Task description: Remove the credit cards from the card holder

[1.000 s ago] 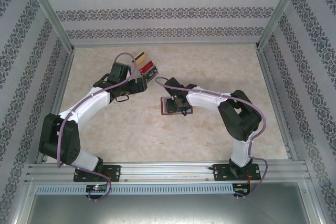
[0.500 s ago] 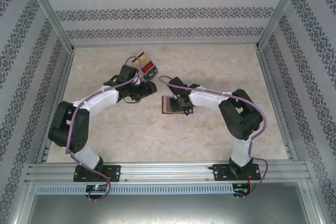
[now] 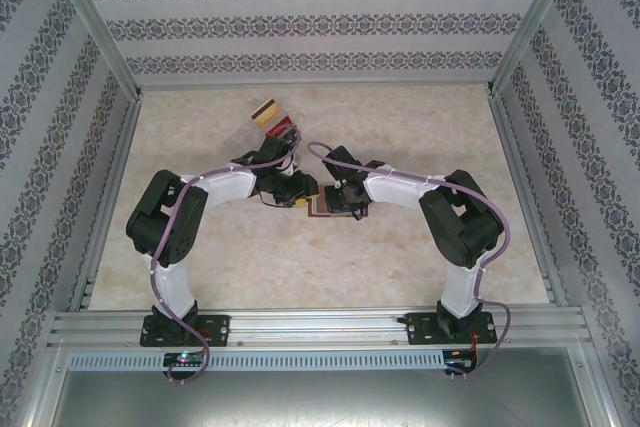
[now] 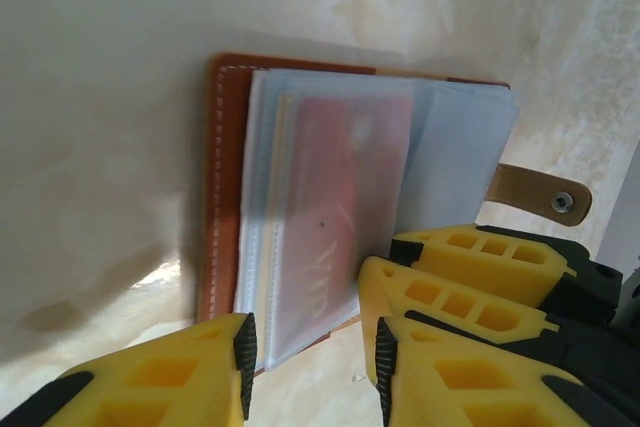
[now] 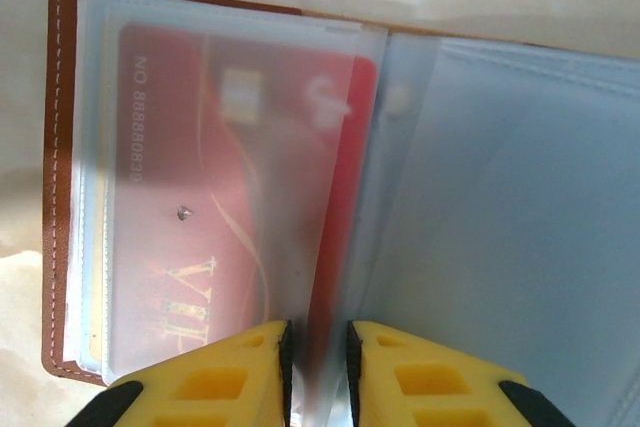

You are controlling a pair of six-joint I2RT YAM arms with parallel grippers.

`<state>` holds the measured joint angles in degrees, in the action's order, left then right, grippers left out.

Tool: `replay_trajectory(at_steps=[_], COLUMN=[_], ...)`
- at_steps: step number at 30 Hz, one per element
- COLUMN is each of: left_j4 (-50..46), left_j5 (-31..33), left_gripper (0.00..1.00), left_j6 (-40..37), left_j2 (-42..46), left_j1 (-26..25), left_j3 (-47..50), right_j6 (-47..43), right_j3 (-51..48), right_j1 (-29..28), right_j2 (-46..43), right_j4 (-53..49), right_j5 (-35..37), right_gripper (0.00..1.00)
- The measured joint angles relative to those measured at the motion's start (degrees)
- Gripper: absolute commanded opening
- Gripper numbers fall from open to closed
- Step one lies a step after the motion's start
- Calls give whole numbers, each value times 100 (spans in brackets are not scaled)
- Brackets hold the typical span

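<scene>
The brown leather card holder [image 3: 322, 208] lies open mid-table, its clear sleeves fanned out [image 4: 215, 177] [image 5: 55, 147]. A red credit card [image 5: 220, 177] [image 4: 340, 177] sits inside the top sleeve. My right gripper [image 3: 345, 199] [image 5: 318, 367] is part open around that sleeve's inner edge, and the card's red edge shows between the pads. My left gripper [image 3: 303, 193] [image 4: 312, 367] hovers at the holder's near corner. Its jaws stand open with the sleeve corner between them, untouched. Two loose credit cards, one tan [image 3: 265, 110] and one red [image 3: 283, 129], lie on the table behind.
The holder's strap with a snap [image 4: 535, 194] sticks out on the far side. The right gripper's yellow fingers [image 4: 450, 287] sit close beside my left jaws. Patterned walls and metal posts [image 3: 100, 37] enclose the marble-look table [image 3: 420, 137].
The left arm has swung from the loose cards at the back to the card holder, its jaws narrowing. The right gripper has narrowed around the sleeve.
</scene>
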<state>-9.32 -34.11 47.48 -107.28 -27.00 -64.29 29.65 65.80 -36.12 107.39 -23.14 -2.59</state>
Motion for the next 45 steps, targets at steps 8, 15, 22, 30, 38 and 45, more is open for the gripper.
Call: replay_trajectory(at_steps=[8,15,22,30,38,45], left_j4=[68,81,46,-90,-452,-592], left_j5=[2,-4,-2,2,168,177], left_gripper=[37,36,30,28,29,28], left_j6=[83,81,59,-55,-260,-439], left_j2=[-232,-415,-540,-640,-651,-675], left_j1=[-44,-44,-52,-114,-118,-133], left_j3=[-157,-181,-341,-529,-669,-739], right_j6=[20,42,59,61,61,61], right_j3=[-68,-136,-175,-186,-221,-223], right_j1=[50,79,153,164,190,225], right_j2=[-31,-55,-63,-66,-74,-76], right_j4=[79,170,260,282,326,330], right_j5=[-101,-162,-232,-267,-326,-396], right_gripper=[23,23,23,22,21,21])
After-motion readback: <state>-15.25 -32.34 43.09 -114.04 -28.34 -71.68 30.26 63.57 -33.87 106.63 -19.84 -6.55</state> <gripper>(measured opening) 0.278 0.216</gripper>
